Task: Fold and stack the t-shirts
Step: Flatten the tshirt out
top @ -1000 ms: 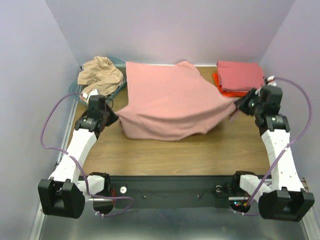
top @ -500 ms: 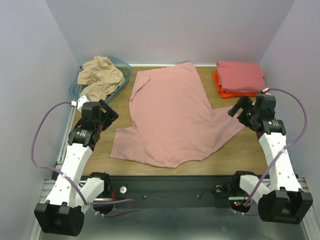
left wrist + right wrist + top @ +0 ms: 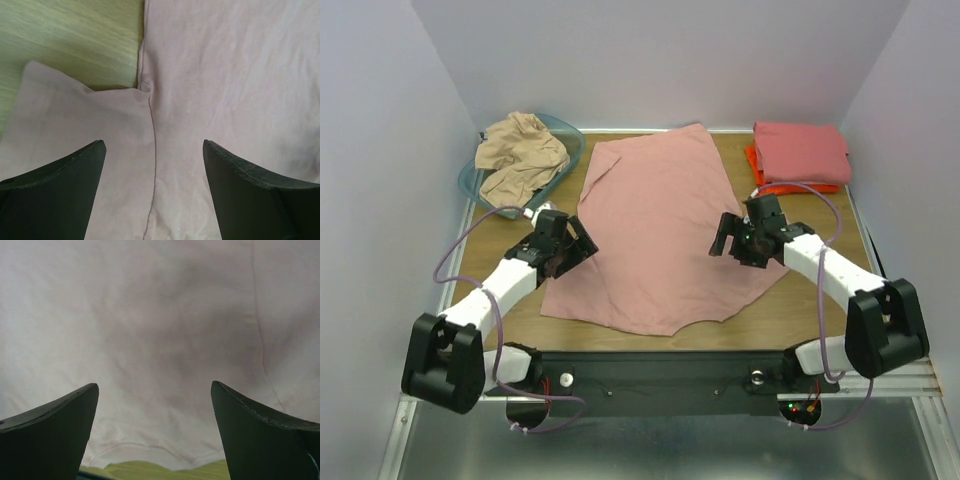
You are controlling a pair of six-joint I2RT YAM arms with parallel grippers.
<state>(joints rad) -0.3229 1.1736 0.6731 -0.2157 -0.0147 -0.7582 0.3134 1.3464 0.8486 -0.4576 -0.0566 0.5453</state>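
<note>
A wooden table (image 3: 770,320) was enclosed by plain lilac walls (image 3: 650,60), with a black rail (image 3: 650,372) fixed along its near edge. At the far left corner a translucent teal basket (image 3: 467,176) was seen, and a tan-beige t-shirt (image 3: 520,155) was heaped in it. The left gripper (image 3: 582,247) was held with its jaws spread wide and nothing between them, low over the left sleeve of the dusty pink t-shirt (image 3: 655,230), which was spread flat across the middle of the table. The right gripper (image 3: 723,238) was likewise parted and empty, over the shirt's right side. At the far right corner a folded coral pink t-shirt (image 3: 800,150) was stacked on a bright orange t-shirt (image 3: 756,168). Only in the left wrist view could the sleeve seam (image 3: 152,150) and underarm notch be made out against bare wood. Only in the right wrist view was the stitched neckline (image 3: 140,447) shown, with a sliver of table beyond it.
</note>
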